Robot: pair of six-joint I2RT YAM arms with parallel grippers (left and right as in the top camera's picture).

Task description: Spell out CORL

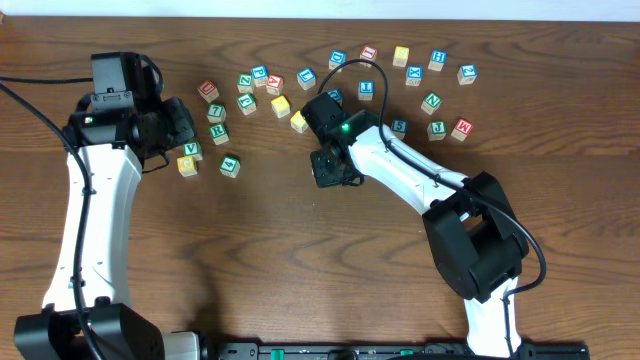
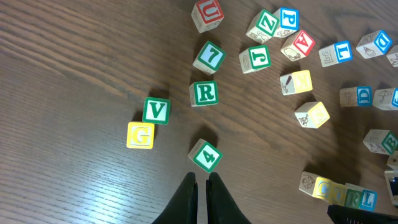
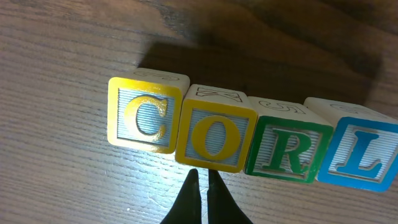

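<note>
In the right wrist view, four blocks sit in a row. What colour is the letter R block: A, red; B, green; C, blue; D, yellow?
B: the R block has a green letter and frame, and sits between the yellow O block and the blue L block.

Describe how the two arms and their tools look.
Both arms, left arm and right arm, have white shells with black joints and black cables looping alongside. A small green light glows near the right wrist. The left tool and right tool each have two slim black fingers tapering to points.
</note>
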